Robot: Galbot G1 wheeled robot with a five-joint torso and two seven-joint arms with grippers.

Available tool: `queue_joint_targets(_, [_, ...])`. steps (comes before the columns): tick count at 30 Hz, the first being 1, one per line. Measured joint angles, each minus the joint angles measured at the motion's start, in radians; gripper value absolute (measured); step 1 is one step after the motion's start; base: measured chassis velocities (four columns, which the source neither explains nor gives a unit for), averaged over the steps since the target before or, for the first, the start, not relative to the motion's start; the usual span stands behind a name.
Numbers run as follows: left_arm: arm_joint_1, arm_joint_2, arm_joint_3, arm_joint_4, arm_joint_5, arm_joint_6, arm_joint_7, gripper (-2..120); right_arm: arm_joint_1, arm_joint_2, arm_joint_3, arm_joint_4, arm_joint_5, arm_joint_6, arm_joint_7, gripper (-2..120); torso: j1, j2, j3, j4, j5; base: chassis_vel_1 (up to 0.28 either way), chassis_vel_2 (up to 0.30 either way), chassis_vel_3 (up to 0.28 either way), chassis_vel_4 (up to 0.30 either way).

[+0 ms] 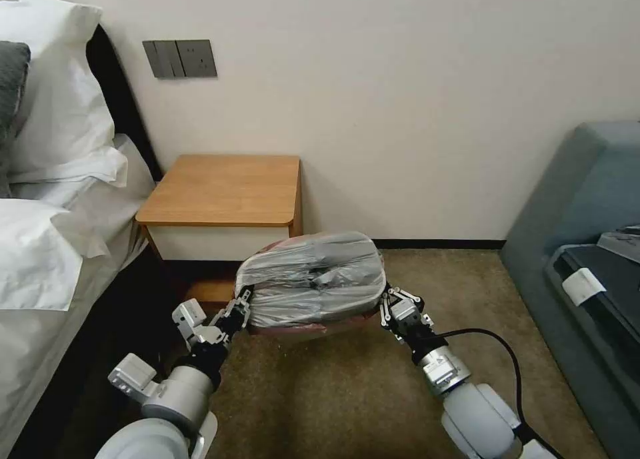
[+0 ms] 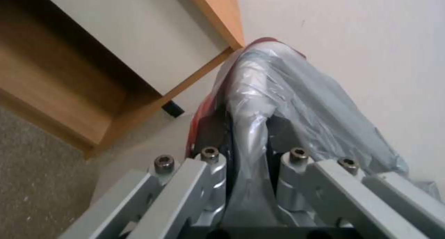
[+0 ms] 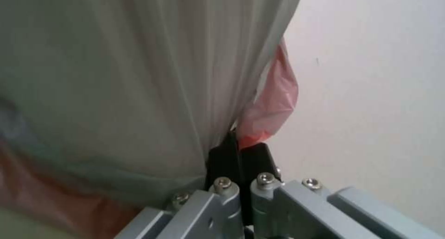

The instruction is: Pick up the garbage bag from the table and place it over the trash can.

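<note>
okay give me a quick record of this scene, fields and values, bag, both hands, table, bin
garbage bag: stretched between both hands, off the table, draped over something beside the nightstand
left hand: shut on the bag's left edge
right hand: shut on the bag's right edge, pink rim pinched
table: top bare
trash can: hidden under the bag, cannot confirm
floor: brown carpet

The garbage bag [image 1: 312, 280] sits right of the table [image 1: 220, 189].
</note>
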Motion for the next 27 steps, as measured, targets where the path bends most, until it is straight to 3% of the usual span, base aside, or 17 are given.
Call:
queue_joint_targets(15, [-0.003,-0.004,0.0,0.003,0.009,-0.004,0.008,8,0.001,-0.021,0.018,-0.036,-0.05,-0.005,-0.047,0,0.0,0.0,0.0,0.0001,0.0001,0.0,0.0,0.0,0.0])
queue_joint_targets(21, [-0.02,0.008,-0.003,0.04,0.094,-0.039,0.013,8,-0.05,-0.024,0.049,-0.012,-0.092,0.028,-0.069,24,0.0,0.0,0.0,0.0,-0.0001,0.0,0.0,0.0,0.0])
queue_joint_targets(27, [-0.032,0.016,-0.016,0.061,0.104,-0.047,-0.001,8,-0.109,-0.03,0.11,0.018,-0.13,0.076,-0.101,45,0.0,0.0,0.0,0.0001,0.0,0.0,0.0,0.0,0.0])
